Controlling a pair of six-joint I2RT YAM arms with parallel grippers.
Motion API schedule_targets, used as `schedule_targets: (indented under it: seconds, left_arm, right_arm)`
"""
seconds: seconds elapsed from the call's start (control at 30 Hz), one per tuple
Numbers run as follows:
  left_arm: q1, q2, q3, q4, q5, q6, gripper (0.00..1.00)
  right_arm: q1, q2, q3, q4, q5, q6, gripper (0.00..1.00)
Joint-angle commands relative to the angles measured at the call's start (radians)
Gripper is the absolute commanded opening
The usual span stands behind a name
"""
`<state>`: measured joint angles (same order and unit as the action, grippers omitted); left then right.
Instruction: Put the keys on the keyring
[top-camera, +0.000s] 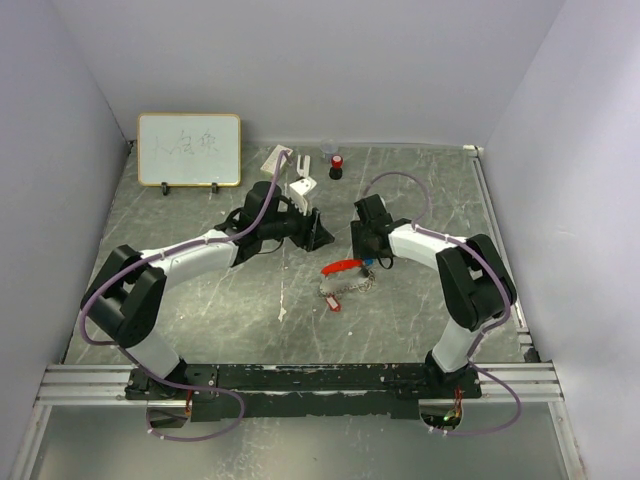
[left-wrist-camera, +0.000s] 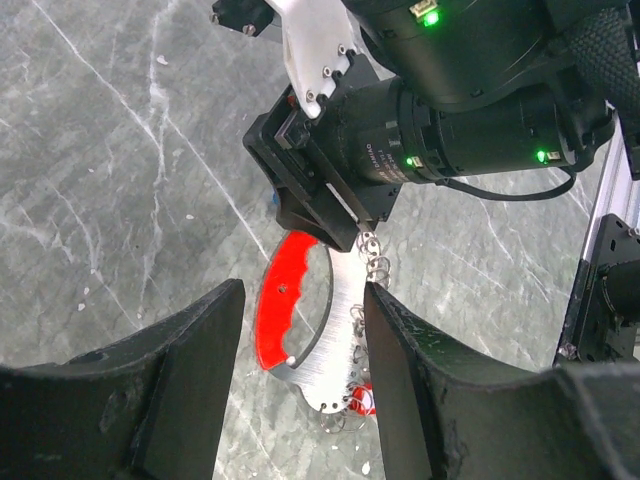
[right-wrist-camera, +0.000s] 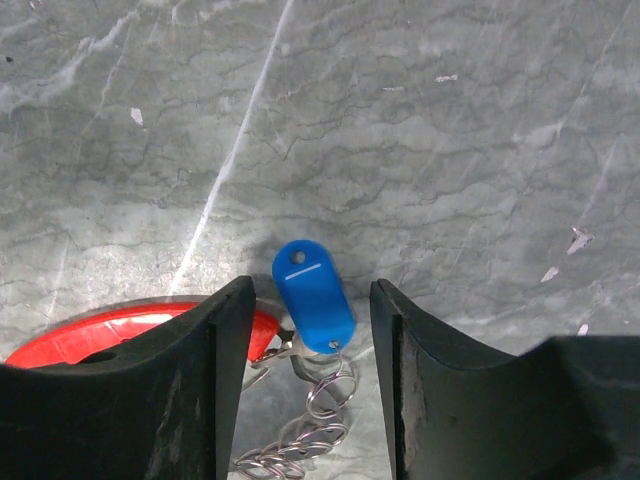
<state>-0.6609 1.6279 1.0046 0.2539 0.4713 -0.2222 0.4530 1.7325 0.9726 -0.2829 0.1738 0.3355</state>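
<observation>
The keyring lies on the table mid-scene, a curved red strap (top-camera: 340, 267) with a grey metal strip (left-wrist-camera: 338, 330) and a chain of small rings (top-camera: 352, 287). The red key's head (top-camera: 331, 302) lies at the chain's near end and shows in the left wrist view (left-wrist-camera: 362, 400). The blue key's head (right-wrist-camera: 313, 293) lies flat beside the strap's end (right-wrist-camera: 130, 335), with a thin ring (right-wrist-camera: 325, 395) through its hole; its blade is hidden. My left gripper (top-camera: 322, 238) is open, its jaws well above the table. My right gripper (top-camera: 368, 255) is open, its jaws straddling the blue head (right-wrist-camera: 312, 290).
A small whiteboard (top-camera: 189, 149) stands at the back left. A small red-and-black bottle (top-camera: 336, 165), a white plastic piece (top-camera: 301, 186) and a slip of paper (top-camera: 275, 158) lie at the back. White walls close in both sides. The right gripper's body (left-wrist-camera: 400, 140) is close ahead of my left jaws.
</observation>
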Motion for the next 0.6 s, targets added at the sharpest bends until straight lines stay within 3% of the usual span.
schedule_targets:
  seconds: [0.0,0.3,0.57]
  left_arm:
    - [0.013,-0.043,-0.009,0.038,-0.004,-0.012,0.62]
    - [0.028,-0.046,-0.02,0.049,0.002,-0.017,0.62]
    - [0.038,-0.045,-0.022,0.054,0.011,-0.019,0.62]
  right_arm:
    - [0.009,0.033,0.016,-0.048,0.034,-0.005,0.49]
    - [0.009,0.06,0.022,-0.08,0.042,0.008,0.35]
    - [0.003,0.047,0.021,-0.056,0.015,0.024,0.14]
